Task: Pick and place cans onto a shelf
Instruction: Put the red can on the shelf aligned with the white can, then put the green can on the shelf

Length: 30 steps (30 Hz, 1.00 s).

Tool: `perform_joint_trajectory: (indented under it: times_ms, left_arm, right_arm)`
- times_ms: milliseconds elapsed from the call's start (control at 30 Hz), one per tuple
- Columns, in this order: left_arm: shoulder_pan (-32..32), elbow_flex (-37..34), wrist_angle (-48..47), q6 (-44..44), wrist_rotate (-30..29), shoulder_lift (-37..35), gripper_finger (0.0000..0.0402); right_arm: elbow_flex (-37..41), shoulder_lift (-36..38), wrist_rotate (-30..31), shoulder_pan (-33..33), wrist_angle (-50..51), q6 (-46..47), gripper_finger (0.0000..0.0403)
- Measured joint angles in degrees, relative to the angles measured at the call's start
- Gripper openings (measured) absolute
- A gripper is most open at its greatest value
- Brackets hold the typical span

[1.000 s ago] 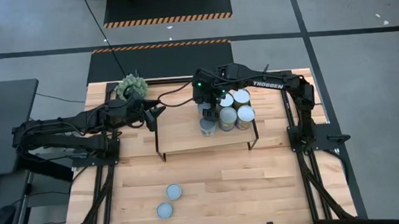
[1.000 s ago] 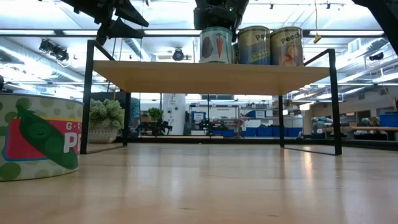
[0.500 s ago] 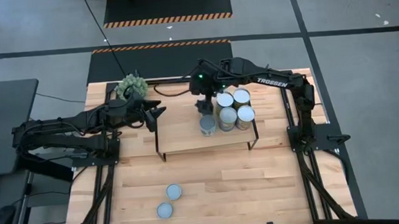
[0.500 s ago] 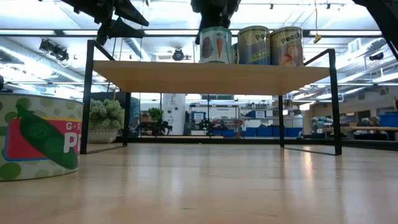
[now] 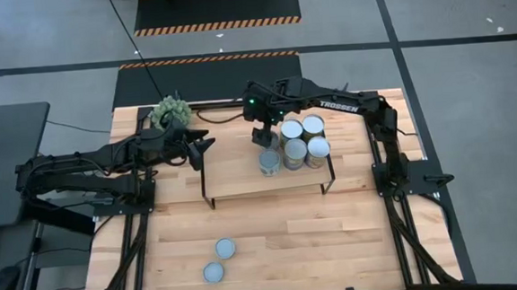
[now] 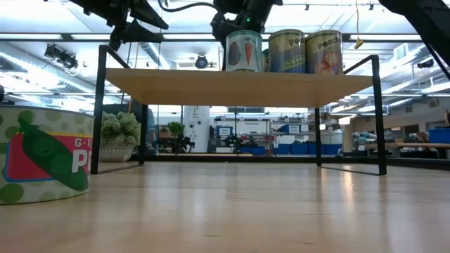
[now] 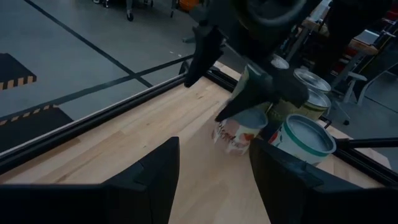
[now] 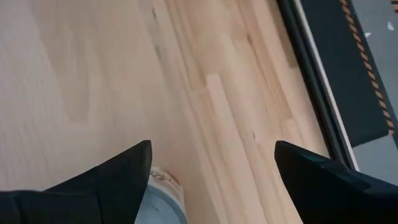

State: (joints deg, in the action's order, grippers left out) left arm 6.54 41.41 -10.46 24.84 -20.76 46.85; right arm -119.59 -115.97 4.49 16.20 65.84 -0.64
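Several cans stand upright on the shelf (image 5: 242,177), grouped at its right end (image 5: 305,140). My right gripper (image 5: 264,137) hangs open just above the shelf's leftmost far can (image 7: 241,127), whose pale top (image 8: 163,198) shows below and between the fingers; I see no touch. A near can (image 5: 269,161) stands beside it. Two more cans (image 5: 225,248) (image 5: 213,272) stand on the table near its front edge. My left gripper (image 5: 203,147) hovers open and empty off the shelf's left end.
A green ball-shaped plant (image 5: 171,110) sits at the table's far left corner, behind my left arm. The shelf's black end frames (image 6: 102,105) (image 6: 378,112) stand upright. Bare tabletop (image 5: 336,239) lies between the shelf and the front edge, right of the two loose cans.
My right gripper has shifted above the leftmost far can on the shelf, drawn a little toward the table's far left and rolled at the wrist, its fingers staying apart. The can stays upright on the shelf.
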Motion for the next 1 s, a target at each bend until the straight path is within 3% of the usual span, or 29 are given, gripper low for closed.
perform_joint_trajectory:
  times_ms: [400, 767, 1000]
  left_arm:
    - [0.01, -0.01, -0.11, 0.02, 1.04, 0.0, 0.0201]
    - [0.01, 0.0, -0.11, -1.53, 15.69, -0.02, 0.0201]
    - [-0.09, 0.0, -0.27, -1.55, 32.73, -0.46, 0.0201]
  right_arm:
    - [-4.62, 0.03, 1.07, -0.27, 0.54, -1.09, 0.0347]
    - [-9.79, 0.04, -4.55, -6.72, -4.95, -5.59, 0.0347]
    - [-9.77, -0.27, -3.8, -12.06, -8.18, -7.18, 0.0347]
